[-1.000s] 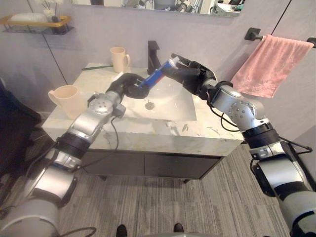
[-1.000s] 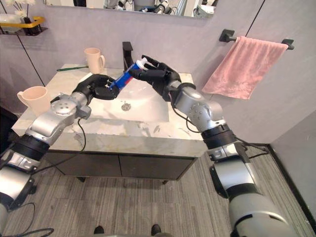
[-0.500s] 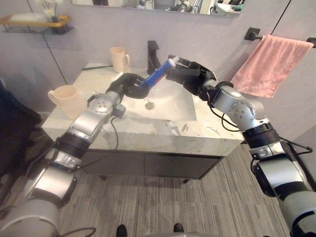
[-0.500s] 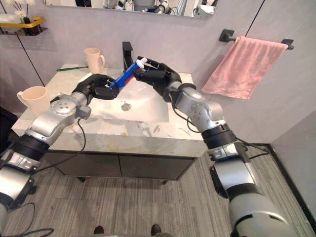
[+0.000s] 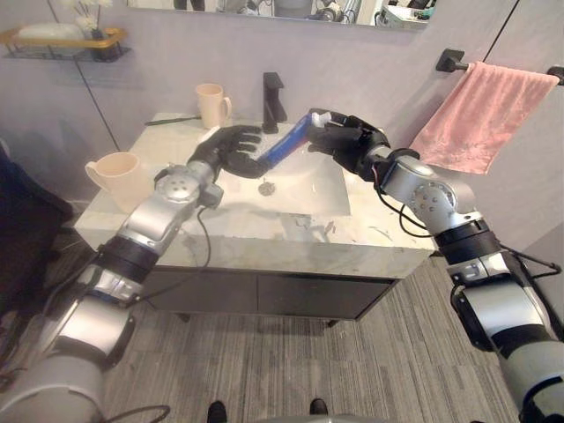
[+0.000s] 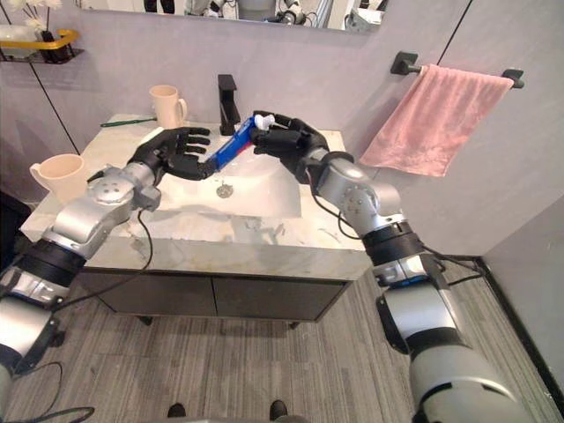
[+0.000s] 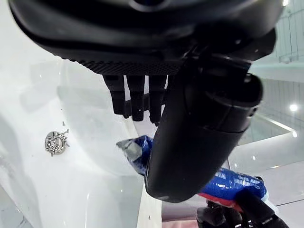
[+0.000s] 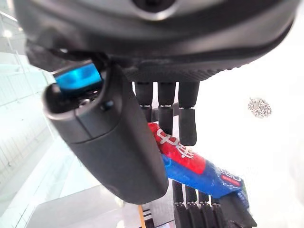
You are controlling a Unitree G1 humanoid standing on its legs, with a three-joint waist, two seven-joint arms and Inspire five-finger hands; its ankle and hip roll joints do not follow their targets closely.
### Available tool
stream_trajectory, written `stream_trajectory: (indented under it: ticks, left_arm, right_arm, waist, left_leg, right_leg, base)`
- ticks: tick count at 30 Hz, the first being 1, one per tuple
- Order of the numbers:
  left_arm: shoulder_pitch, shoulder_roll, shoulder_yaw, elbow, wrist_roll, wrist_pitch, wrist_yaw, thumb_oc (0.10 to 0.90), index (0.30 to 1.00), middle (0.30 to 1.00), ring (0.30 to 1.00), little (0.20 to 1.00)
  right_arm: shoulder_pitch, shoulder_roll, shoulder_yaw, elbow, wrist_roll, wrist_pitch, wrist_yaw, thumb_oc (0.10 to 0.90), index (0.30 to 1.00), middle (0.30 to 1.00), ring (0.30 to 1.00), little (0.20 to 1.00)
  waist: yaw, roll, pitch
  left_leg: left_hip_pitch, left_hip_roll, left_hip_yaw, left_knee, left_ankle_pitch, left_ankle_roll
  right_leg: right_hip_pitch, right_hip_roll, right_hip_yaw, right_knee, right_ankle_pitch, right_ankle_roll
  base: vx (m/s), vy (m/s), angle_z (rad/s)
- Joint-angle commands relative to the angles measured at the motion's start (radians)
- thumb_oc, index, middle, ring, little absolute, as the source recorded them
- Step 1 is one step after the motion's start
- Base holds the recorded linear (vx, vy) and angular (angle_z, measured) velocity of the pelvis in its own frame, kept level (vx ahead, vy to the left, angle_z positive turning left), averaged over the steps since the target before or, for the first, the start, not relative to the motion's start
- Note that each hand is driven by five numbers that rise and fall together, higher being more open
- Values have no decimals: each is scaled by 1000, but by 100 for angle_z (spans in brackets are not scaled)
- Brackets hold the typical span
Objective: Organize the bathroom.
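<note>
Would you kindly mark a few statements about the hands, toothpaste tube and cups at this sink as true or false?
1. The right hand grips the toothpaste tube near its cap. True.
2. The left hand is clenched round the tube. False: its fingers are spread open under the tube's tail.
3. A pink towel lies in the sink basin. False: it hangs from the wall bar.
4. Two cream cups stand on the counter. True.

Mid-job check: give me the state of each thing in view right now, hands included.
Toothpaste tube: held over the sink, cap end in the right hand.
Right robot hand: shut on the tube.
Left robot hand: open, fingers spread by the tube's tail.
Pink towel: hanging on its bar.
Two mugs: upright on the counter.
</note>
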Motion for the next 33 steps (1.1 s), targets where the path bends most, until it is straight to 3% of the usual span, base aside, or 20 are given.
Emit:
stream_trajectory:
  ticks: [1, 10, 14, 17, 21, 28, 33]
  left_arm:
    - [-141, 23, 17, 28, -33, -149, 39, 800, 900, 900, 900, 900]
    - [-175, 58, 55, 31, -118, -195, 106, 800, 900, 900, 900, 900]
    - [-180, 85, 85, 37, -113, -196, 210, 800, 900, 900, 900, 900]
    - [-184, 139, 133, 71, -16, -280, 386, 800, 900, 900, 900, 900]
    - [-221, 252, 193, 128, 35, -364, 516, 800, 900, 900, 900, 900]
    - [-215, 408, 261, 110, 135, -340, 626, 800, 900, 900, 900, 900]
    - [-76, 469, 411, 114, 137, -332, 760, 800, 900, 900, 900, 900]
  right_arm:
    - [-111, -37, -14, 1, 28, -116, 40, 400, 300, 300, 300, 300]
    - [-121, -62, -13, 32, 19, -136, 26, 400, 300, 300, 300, 300]
    - [-134, -85, -19, 48, 9, -163, 13, 400, 300, 300, 300, 300]
    - [-132, -108, -32, 44, 4, -171, 0, 400, 300, 300, 300, 300]
    - [-142, -147, -34, 53, 18, -168, -10, 400, 300, 300, 300, 300]
    - [-117, -211, -69, 33, 44, -147, -12, 400, 300, 300, 300, 300]
    - [-59, -250, -125, 12, 33, -146, 17, 400, 300, 300, 300, 300]
  waist:
    - [18, 36, -194]
    - [25, 39, -197]
    - [32, 38, -200]
    - [41, 36, -207]
    - [53, 36, -216]
    - [76, 36, -227]
    - [99, 32, -223]
  left_leg:
    - [44, 73, 41, -1, -23, 4]
    - [46, 74, 39, -1, -22, 0]
    - [48, 74, 34, -1, -22, -1]
    - [47, 73, 28, -1, -22, -3]
    - [46, 73, 20, -1, -22, -5]
    - [38, 75, 8, -1, -17, -11]
    - [32, 76, -8, -1, -13, -14]
  right_leg:
    - [-13, -18, 14, -7, -29, 24]
    - [-9, -21, 3, -7, -31, 24]
    - [-5, -20, 0, -7, -33, 23]
    - [-3, -20, -6, -7, -36, 22]
    - [1, -23, -23, -7, -39, 19]
    - [4, -28, -55, -7, -44, 19]
    - [9, -32, -81, -7, -49, 16]
  base:
    - [0, 0, 0]
    - [0, 0, 0]
    - [0, 0, 0]
    - [0, 0, 0]
    - [7, 4, 4]
    - [-2, 2, 9]
    - [-23, -9, 13]
